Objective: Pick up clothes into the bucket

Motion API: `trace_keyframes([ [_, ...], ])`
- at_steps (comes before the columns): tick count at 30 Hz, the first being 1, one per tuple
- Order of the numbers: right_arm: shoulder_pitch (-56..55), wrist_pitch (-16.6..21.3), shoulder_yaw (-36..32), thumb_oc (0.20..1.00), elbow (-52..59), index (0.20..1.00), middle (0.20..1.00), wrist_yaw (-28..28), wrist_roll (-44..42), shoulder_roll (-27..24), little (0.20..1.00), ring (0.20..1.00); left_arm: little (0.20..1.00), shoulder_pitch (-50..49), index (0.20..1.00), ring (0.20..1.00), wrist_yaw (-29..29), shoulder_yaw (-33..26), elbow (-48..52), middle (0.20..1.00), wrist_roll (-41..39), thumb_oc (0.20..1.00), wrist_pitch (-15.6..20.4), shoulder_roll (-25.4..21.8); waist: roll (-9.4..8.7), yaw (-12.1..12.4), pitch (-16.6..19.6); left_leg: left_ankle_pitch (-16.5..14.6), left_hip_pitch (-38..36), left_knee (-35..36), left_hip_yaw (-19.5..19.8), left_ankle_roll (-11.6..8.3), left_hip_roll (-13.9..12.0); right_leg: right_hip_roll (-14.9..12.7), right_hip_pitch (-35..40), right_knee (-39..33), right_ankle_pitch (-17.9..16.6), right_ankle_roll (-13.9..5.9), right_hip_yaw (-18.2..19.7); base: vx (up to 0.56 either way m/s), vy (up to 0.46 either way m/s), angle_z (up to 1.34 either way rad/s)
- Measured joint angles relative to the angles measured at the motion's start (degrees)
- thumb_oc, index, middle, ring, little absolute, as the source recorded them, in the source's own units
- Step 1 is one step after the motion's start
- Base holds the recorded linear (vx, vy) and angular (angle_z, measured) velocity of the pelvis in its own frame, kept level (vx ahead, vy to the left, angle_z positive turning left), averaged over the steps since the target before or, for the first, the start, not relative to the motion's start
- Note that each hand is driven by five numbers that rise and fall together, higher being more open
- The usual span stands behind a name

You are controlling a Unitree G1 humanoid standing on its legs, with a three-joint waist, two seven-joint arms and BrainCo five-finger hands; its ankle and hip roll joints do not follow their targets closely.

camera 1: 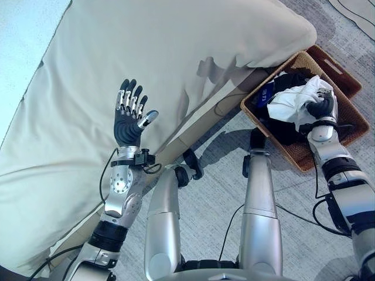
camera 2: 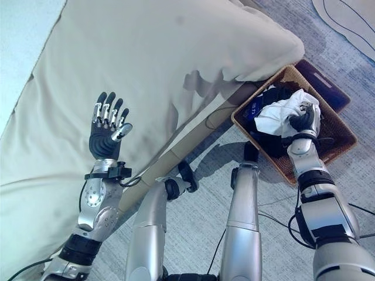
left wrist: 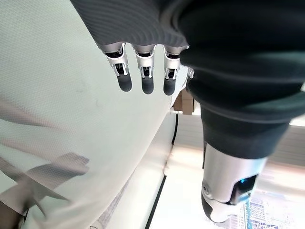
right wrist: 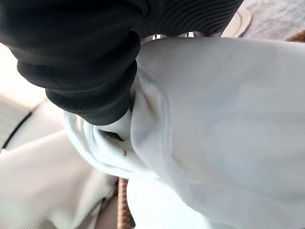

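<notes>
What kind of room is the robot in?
Probably a bedroom. A big bed with a cream cover stands on grey carpet, and a woven basket beside it holds clothes, with the right hand on a white garment.

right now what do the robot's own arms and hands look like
Both arms are silver-grey metal with black joint bands. The left hand has a dark palm and silver fingers with dark tips. A dark ribbed cover wraps the palm and thumb base of the right hand.
</notes>
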State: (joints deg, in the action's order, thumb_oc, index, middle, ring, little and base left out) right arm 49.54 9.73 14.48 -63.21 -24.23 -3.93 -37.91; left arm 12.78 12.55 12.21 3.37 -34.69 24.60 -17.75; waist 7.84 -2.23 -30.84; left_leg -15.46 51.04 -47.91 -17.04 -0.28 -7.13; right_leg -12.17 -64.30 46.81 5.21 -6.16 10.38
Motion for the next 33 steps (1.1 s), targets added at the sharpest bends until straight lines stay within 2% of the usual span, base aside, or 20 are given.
trace_keyframes([
  [1, 0.0, 0.0, 0.0, 0.445, 0.0, 0.445, 0.445, 0.0, 0.3, 0.0, 0.445, 0.445, 1.0, 0.1, 1.0, 1.0, 0.1, 0.0, 0.0, 1.0, 0.0, 1.0, 0.0, 0.3, 0.0, 0.0, 0.0, 0.0, 0.2, 0.0, 0.0, -0.02, 0.0, 0.0, -0.1, -0.1, 0.0, 0.0, 0.0, 0.0, 0.0, 0.0],
  [2, 0.0, 0.0, 0.0, 0.934, 0.0, 0.934, 0.934, 0.1, 0.4, 0.0, 0.934, 0.934, 1.0, 0.2, 1.0, 1.0, 0.1, 0.0, 0.0, 1.0, 0.0, 1.0, 0.0, 0.4, 0.0, -0.1, 0.0, 0.0, 0.3, 0.0, 0.1, -0.02, 0.0, 0.0, -0.2, -0.1, 0.0, 0.0, -0.1, 0.0, 0.0, 0.0],
  [3, 0.0, 0.0, 0.0, 1.0, -0.2, 1.0, 1.0, 0.2, 0.5, 0.0, 1.0, 1.0, 1.0, 0.4, 1.0, 1.0, 0.1, 0.0, 0.0, 1.0, 0.0, 1.0, 0.0, 0.6, 0.0, 0.0, 0.0, 0.0, 0.5, 0.0, 0.1, -0.02, -0.1, 0.0, -0.3, -0.2, 0.0, 0.01, -0.1, 0.0, 0.0, 0.0],
  [12, -0.9, -0.2, 0.2, 1.0, -0.1, 1.0, 1.0, 1.6, 0.6, 1.2, 1.0, 1.0, 1.0, 1.5, 1.0, 1.0, 0.4, 0.0, 0.0, 1.0, 0.0, 1.0, -0.1, 0.8, -0.12, -0.2, 0.0, 0.0, 0.2, -0.5, 1.5, -0.02, -0.2, 0.0, 1.7, -1.1, -0.2, 0.25, -1.8, 0.0, 0.001, 0.02],
  [17, -4.0, -0.2, 1.9, 1.0, 2.5, 1.0, 1.0, 2.5, 2.3, 2.1, 1.0, 1.0, 1.0, 2.0, 1.0, 1.0, 0.4, -0.2, 0.0, 1.0, 0.0, 1.0, -0.1, 1.1, -0.36, -0.3, 0.1, 0.8, -3.2, 3.1, 2.0, 0.37, -0.1, -0.3, 6.3, -5.4, -0.7, -0.15, -3.3, 0.01, -0.006, 0.02],
  [20, -6.3, -0.4, 1.7, 1.0, 3.7, 1.0, 1.0, 2.7, 2.3, 3.6, 1.0, 1.0, 1.0, 1.9, 1.0, 1.0, 0.3, -1.1, 0.0, 1.0, 0.0, 1.0, -0.1, 1.5, -1.05, -1.4, 0.2, 1.8, -5.7, 5.8, 3.0, 0.03, 0.4, -1.0, 9.9, -7.8, -1.4, -0.41, -5.0, -0.01, -0.034, 0.15],
  [23, -10.0, -0.4, 1.5, 1.0, 7.8, 1.0, 1.0, 2.7, 2.3, 4.5, 1.0, 1.0, 1.0, 2.1, 1.0, 1.0, 0.3, -2.6, -0.1, 1.0, 0.0, 1.0, 0.0, 1.7, -2.09, -1.6, 0.5, 4.0, -9.5, 9.7, 3.3, -0.36, 0.8, -1.3, 13.9, -10.9, -3.0, -0.49, -6.4, 0.02, -0.032, 0.13],
  [25, -13.9, -0.3, -0.7, 1.0, 12.8, 1.0, 1.0, 2.8, 2.2, 5.9, 1.0, 1.0, 1.0, 1.5, 1.0, 1.0, -0.1, -2.9, -0.9, 1.0, -0.9, 1.0, -0.1, 2.2, -2.79, -1.9, 0.2, 5.3, -14.4, 14.1, 3.9, -0.83, 1.6, -2.2, 19.2, -13.6, -3.0, -0.32, -8.4, 0.11, -0.056, 0.23],
  [28, -19.8, 0.2, -0.8, 1.0, 17.4, 1.0, 1.0, 2.9, 2.3, 8.4, 1.0, 1.0, 1.0, -1.1, 1.0, 1.0, -0.5, -3.8, -1.3, 1.0, -1.1, 1.0, 0.1, 2.2, -5.03, -1.4, 2.2, 6.1, -20.5, 18.8, 4.7, -1.47, 1.7, -2.2, 25.3, -16.8, -2.6, -0.2, -10.3, 0.1, -0.072, 0.13],
  [30, -23.5, 0.4, -0.8, 1.0, 20.9, 1.0, 1.0, 3.9, 2.7, 8.2, 1.0, 1.0, 1.0, -2.0, 1.0, 1.0, -0.8, -4.8, -2.2, 1.0, -1.1, 1.0, 0.1, 2.1, -5.92, -1.5, 3.3, 8.2, -23.5, 22.6, 6.2, -2.39, 2.0, -2.2, 29.1, -19.7, -3.0, -0.25, -12.4, 0.11, -0.086, 0.28],
  [31, -25.0, 0.5, -0.9, 1.0, 21.0, 1.0, 1.0, 4.2, 2.8, 8.3, 1.0, 1.0, 1.0, -2.7, 1.0, 1.0, -0.9, -5.0, -2.8, 1.0, -1.1, 1.0, 0.1, 1.9, -6.9, -1.5, 4.2, 9.0, -25.4, 24.7, 6.8, -2.27, 2.1, -2.2, 31.2, -21.4, -3.2, -0.14, -13.6, 0.09, -0.058, 0.25],
  [33, -26.7, 0.9, -2.6, 1.0, 21.5, 1.0, 1.0, 5.0, 2.8, 8.6, 1.0, 1.0, 1.0, -3.9, 1.0, 1.0, -1.4, -5.0, -2.9, 1.0, -1.0, 1.0, 0.1, 1.4, -7.66, -1.4, 5.2, 10.3, -27.8, 27.8, 7.9, -2.61, 2.2, -2.0, 34.3, -24.1, -3.7, 0.01, -15.1, 0.1, -0.056, 0.21],
])
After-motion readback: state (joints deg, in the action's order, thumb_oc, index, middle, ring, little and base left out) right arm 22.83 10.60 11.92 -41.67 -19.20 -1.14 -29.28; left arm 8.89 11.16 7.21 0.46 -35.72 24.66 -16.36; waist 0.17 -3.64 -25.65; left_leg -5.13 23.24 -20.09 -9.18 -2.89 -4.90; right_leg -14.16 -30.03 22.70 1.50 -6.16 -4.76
